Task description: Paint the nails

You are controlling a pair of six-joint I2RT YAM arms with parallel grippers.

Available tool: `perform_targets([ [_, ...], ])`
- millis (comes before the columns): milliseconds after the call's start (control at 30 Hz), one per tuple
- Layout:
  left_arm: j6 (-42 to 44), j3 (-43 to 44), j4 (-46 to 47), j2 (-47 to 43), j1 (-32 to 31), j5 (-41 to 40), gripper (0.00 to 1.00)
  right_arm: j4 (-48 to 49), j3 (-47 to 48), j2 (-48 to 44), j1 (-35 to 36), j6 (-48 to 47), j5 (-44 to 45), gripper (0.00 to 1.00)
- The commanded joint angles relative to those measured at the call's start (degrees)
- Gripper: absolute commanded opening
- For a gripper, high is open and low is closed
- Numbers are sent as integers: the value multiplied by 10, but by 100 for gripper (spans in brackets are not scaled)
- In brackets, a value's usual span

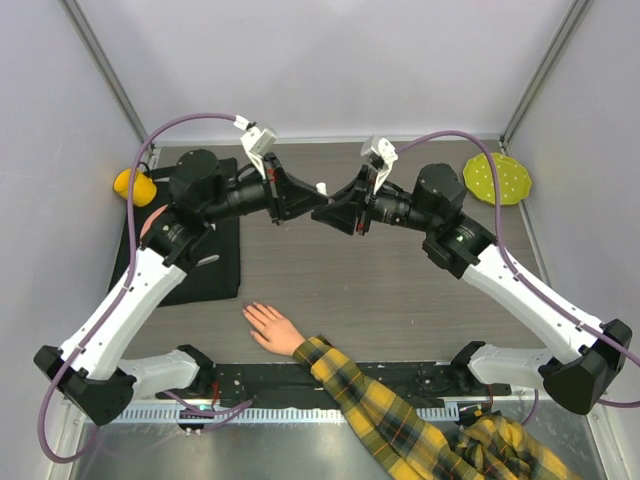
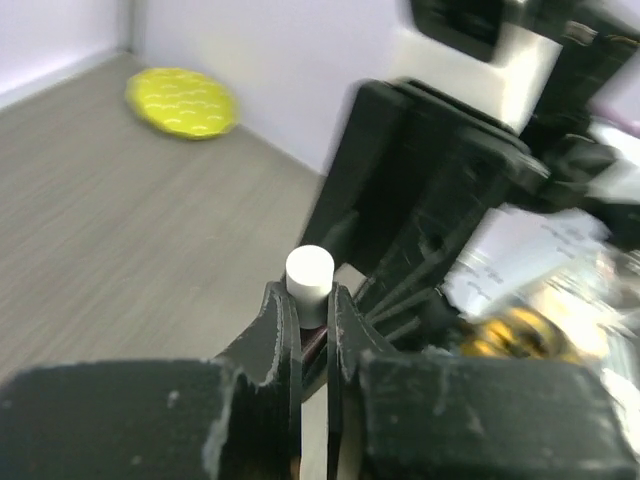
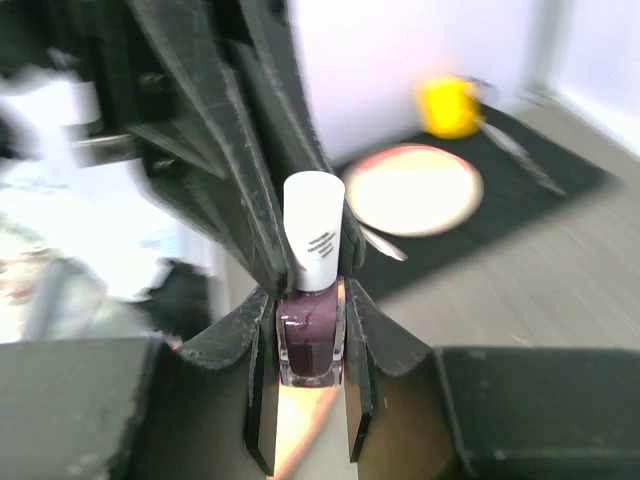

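A pale hand (image 1: 272,327) in a yellow-black plaid sleeve (image 1: 360,395) lies flat near the table's front edge, fingers spread toward the upper left. Its nails are too small to make out. Well above and behind it, both grippers meet in mid-air. My right gripper (image 3: 311,300) is shut on a small dark purple bottle (image 3: 311,340). The bottle's white cap (image 3: 313,240) points up. My left gripper (image 2: 313,295) is shut on that cap (image 2: 309,272). In the top view the cap (image 1: 322,188) shows between the left gripper (image 1: 318,196) and right gripper (image 1: 336,212).
A black mat (image 1: 205,255) lies at the left with a pale pink plate (image 3: 412,190) and a yellow object (image 1: 133,186) on it. A yellow-green disc (image 1: 498,180) sits at the back right. White walls enclose the table.
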Motion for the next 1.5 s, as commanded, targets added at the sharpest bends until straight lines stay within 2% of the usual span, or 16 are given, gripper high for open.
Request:
perform_targets([
  [0, -86, -75, 192, -2, 29, 279, 0, 339, -39, -16, 22, 235, -341, 1],
  [33, -118, -88, 288, -5, 31, 301, 0, 414, -45, -2, 22, 298, -362, 1],
  [67, -146, -98, 327, -4, 31, 320, 0, 547, -50, 6, 22, 407, -363, 1],
  [100, -208, -113, 365, -2, 31, 345, 0, 593, -53, 13, 22, 439, -365, 1],
  [167, -243, -122, 432, -1, 31, 354, 0, 647, -52, 25, 22, 474, -364, 1],
  [233, -236, -120, 426, -5, 30, 353, 0, 631, -53, 29, 22, 469, -364, 1],
  [300, -165, -88, 317, -7, 31, 332, 0, 583, -47, 29, 17, 416, -361, 1],
  [367, -104, -41, 211, -13, 31, 308, 11, 450, -40, 13, 13, 350, -339, 1],
  [400, -36, -26, 115, -17, 31, 282, 18, 379, -23, 6, 13, 229, -325, 1],
  [433, -15, -14, 74, -20, 31, 263, 42, 211, -8, 0, 14, 166, -301, 1],
  [533, 54, 22, -27, -38, 31, 194, 73, 48, 36, -8, 13, 39, -204, 1],
  [633, 86, 43, -84, -59, 31, 108, 84, 0, 50, -8, 13, 1, -113, 1],
  [767, 64, 50, -96, -73, 31, -9, 84, -36, 54, -8, 14, -9, -26, 1],
  [967, -1, 45, -69, -67, 31, -92, 65, -56, 64, -6, 19, -22, 61, 1],
  [1100, -27, 50, -56, -50, 31, -91, 57, -55, 65, -3, 22, -21, 79, 1],
  [1467, -46, 58, -26, -17, 3, -85, 54, -49, 68, 6, 29, -24, 85, 1],
])
